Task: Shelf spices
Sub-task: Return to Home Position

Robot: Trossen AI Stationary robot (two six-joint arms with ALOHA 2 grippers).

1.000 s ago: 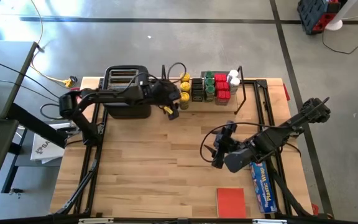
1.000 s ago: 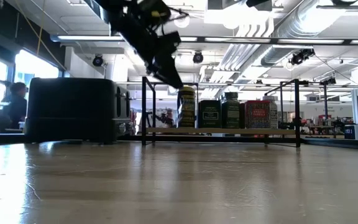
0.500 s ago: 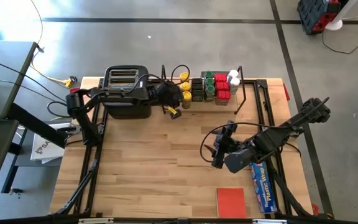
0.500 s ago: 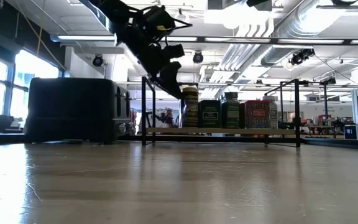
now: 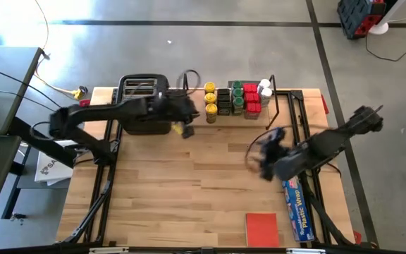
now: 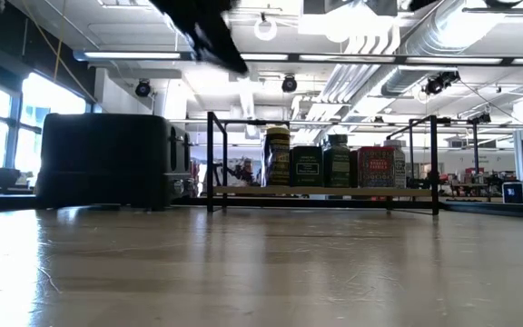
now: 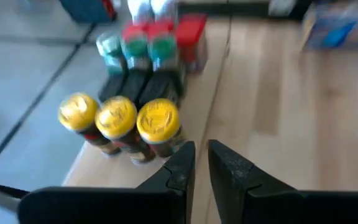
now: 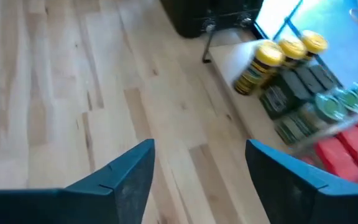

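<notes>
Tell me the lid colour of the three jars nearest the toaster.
Yellow lids, clearest in the left wrist view.

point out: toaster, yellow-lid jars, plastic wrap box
toaster point(image 5: 144, 99), high view, on its slotted top.
yellow-lid jars point(image 7: 158, 119), left wrist view, on the lid of one of three.
plastic wrap box point(image 5: 297, 210), high view, on its printed blue face.

Yellow-lidded jars point(image 7: 117, 117) beside black tins point(image 7: 143, 87), green-lidded jars point(image 7: 148, 50), red tins point(image 7: 190, 34); black toaster point(image 5: 144, 106).
</notes>
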